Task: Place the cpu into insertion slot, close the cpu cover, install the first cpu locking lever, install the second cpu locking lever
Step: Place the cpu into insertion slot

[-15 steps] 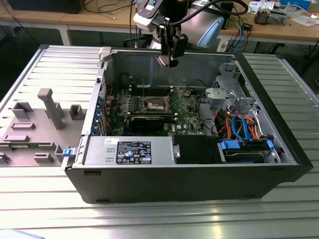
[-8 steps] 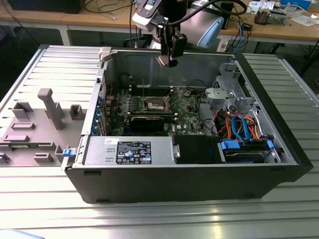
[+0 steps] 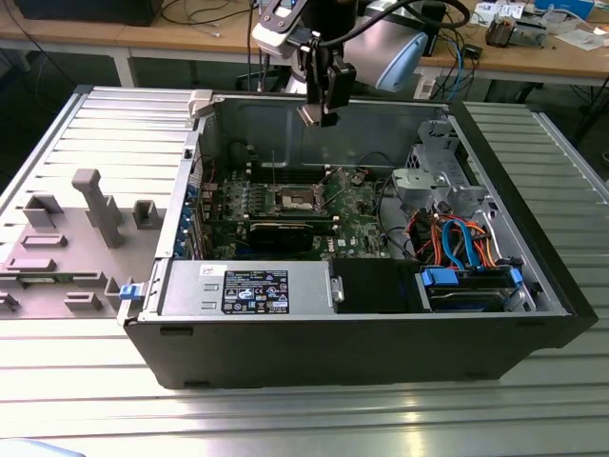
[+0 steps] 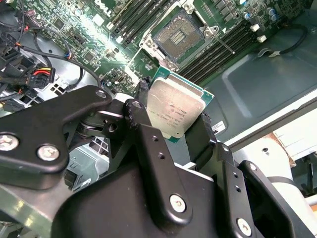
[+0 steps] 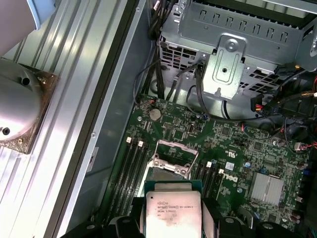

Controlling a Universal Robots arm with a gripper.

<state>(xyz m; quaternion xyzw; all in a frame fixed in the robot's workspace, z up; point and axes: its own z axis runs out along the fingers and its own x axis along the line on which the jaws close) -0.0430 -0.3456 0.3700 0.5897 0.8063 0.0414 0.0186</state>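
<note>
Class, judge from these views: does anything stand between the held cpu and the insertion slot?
Nothing visible does. The hand grips the cpu above the motherboard, and the insertion slot lies exposed, only air between.

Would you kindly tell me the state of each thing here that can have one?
cpu, held above the motherboard, not seated.
gripper, shut on the cpu.
insertion slot, empty, contacts exposed.
cpu cover, swung open.
computer case, side open.

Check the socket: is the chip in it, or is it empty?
Empty. The socket lies bare in the second wrist view, and the gripper holds the chip clear of it.
</note>
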